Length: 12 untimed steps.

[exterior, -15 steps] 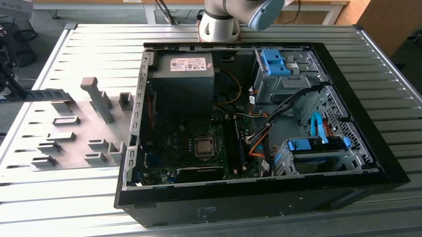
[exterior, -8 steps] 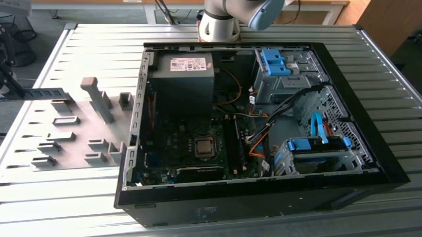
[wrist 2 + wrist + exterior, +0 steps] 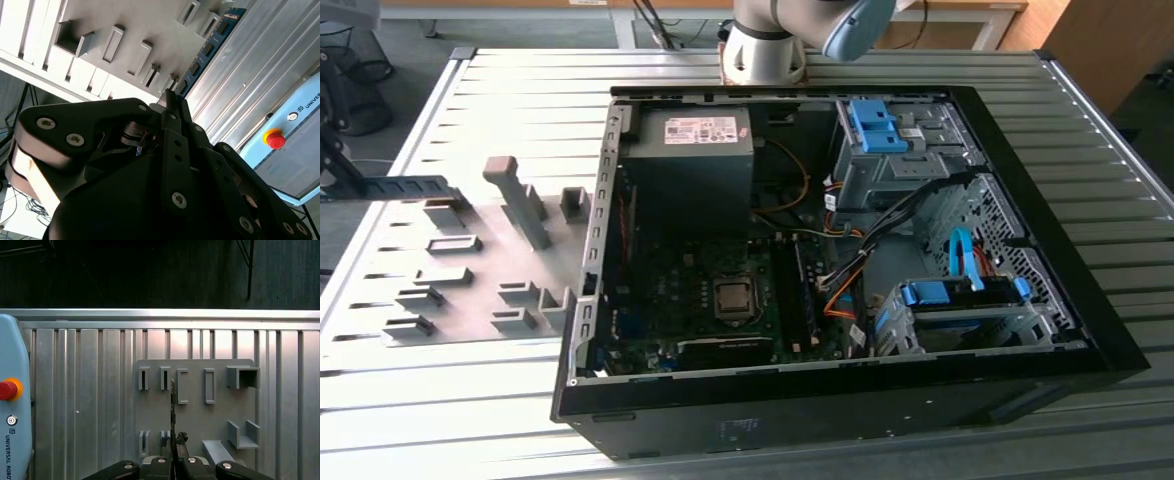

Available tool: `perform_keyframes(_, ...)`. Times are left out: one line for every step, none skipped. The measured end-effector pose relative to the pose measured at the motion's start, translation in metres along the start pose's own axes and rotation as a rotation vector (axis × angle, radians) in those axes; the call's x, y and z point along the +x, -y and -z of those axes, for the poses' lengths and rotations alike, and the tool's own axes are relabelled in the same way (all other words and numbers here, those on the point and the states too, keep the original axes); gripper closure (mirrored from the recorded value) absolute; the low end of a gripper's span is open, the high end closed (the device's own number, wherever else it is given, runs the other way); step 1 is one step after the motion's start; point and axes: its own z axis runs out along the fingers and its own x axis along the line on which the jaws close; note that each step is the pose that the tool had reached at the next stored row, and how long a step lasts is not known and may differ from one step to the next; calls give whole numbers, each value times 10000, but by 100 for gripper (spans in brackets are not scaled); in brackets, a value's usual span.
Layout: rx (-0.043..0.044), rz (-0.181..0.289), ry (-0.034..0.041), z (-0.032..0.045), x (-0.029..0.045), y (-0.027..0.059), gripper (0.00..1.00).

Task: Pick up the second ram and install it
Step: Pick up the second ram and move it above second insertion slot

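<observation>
The black gripper [image 3: 169,102] has its jaws pinched narrowly on one end of the thin blue-green ram stick [image 3: 214,45] with dark chips. The board's long axis runs straight out ahead of the jaws. Its far end is free, over the flat grey plastic holder plate [image 3: 195,415] on the slatted metal desk [image 3: 90,405]. Whether the stick is clear of a slot, I cannot tell. In the exterior view, the ram stick [image 3: 403,186] sits well apart from the open black computer case [image 3: 854,400], which lies off to the jaws' side.
</observation>
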Motion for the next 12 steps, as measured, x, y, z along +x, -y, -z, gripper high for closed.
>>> perform_keyframes(0, 1, 0, 5, 0, 0, 86)
perform_keyframes(0, 0, 0, 10, 0, 0, 86)
perform_keyframes(0, 0, 0, 14, 0, 0, 86)
perform_keyframes(0, 0, 0, 17, 0, 0, 86)
perform_keyframes(0, 1, 0, 21, 0, 0, 86)
perform_keyframes(0, 1, 1, 23, 0, 0, 86)
perform_keyframes(0, 0, 1, 26, 0, 0, 86)
perform_keyframes(0, 0, 0, 29, 0, 0, 86)
perform_keyframes(0, 1, 0, 32, 0, 0, 86)
perform_keyframes(1, 1, 1, 34, 0, 1, 86)
perform_keyframes(1, 0, 1, 37, 0, 0, 86)
perform_keyframes(-1, 0, 0, 41, 0, 0, 86)
